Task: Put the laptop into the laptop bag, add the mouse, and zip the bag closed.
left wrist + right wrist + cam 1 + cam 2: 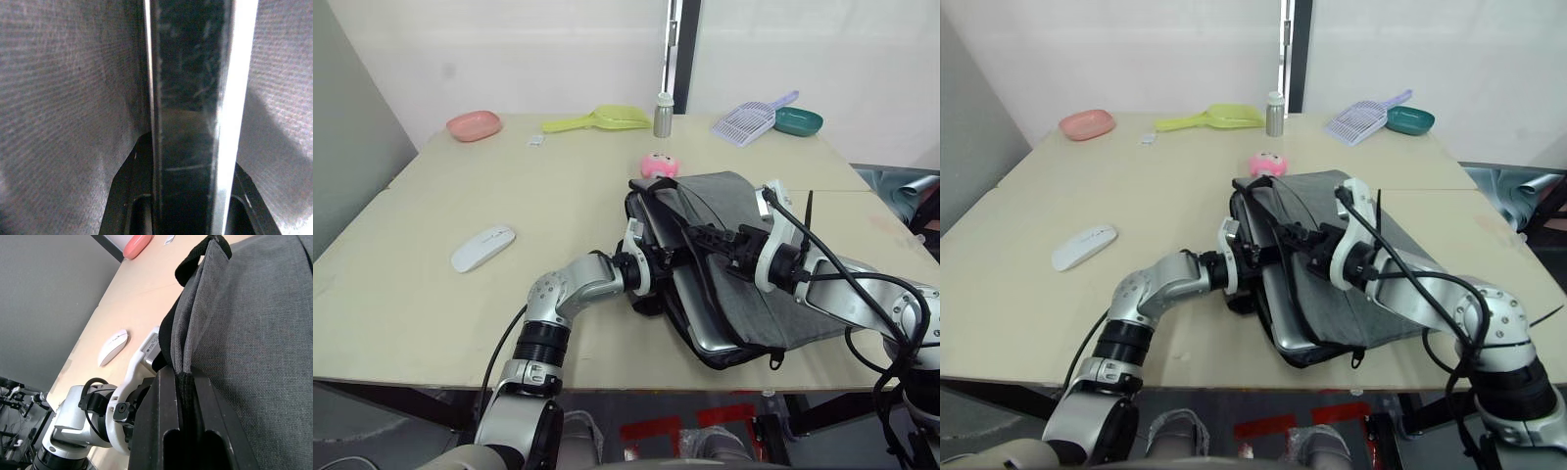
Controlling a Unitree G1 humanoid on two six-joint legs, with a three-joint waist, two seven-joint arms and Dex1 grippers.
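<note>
Though half-bagged — laptop lengthwise toward robot

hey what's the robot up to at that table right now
It is packing a laptop into a grey bag near the table's front edge. The right gripper is pinched shut on the bag's upper edge, holding it up, while the left gripper grips the laptop's edge inside the opening. The laptop's near corner pokes out of the bag. The mouse lies on the table to the left, not yet packed, and the bag is unzipped.
</note>
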